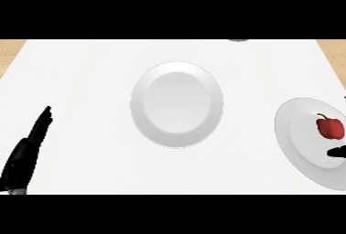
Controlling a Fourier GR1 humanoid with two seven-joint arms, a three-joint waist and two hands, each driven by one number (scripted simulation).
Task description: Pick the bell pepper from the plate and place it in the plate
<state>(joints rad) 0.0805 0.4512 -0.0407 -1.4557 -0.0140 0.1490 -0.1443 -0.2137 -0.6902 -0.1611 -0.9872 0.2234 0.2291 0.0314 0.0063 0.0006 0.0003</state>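
One plate [177, 104] sits mid-bench [81, 68]. A second plate [297, 137] lies at its four o'clock, cut by the view's right edge, with the bell pepper [330, 127] on it. The left robot hand [24, 155] rests at eight o'clock; a right robot hand [337, 151] fingertip lies just below the pepper.

Glossy red bell pepper [330, 127]

Scene was bright, evenly lit, light diffuse, seemingly from above. Worktop [88, 137] was near-white, almost washed out; surface detail hardly showed. Centre plate [177, 104] barely stood apart from worktop, marked only by faint grey shading along rim and well. Right plate [297, 137] was shaded slightly greyer. Bell pepper [330, 127] showed small soft highlight, cast no distinct shadow. Left hand [34, 137] read as flat black, no visible shading. Plates appeared stretched taller than wide.
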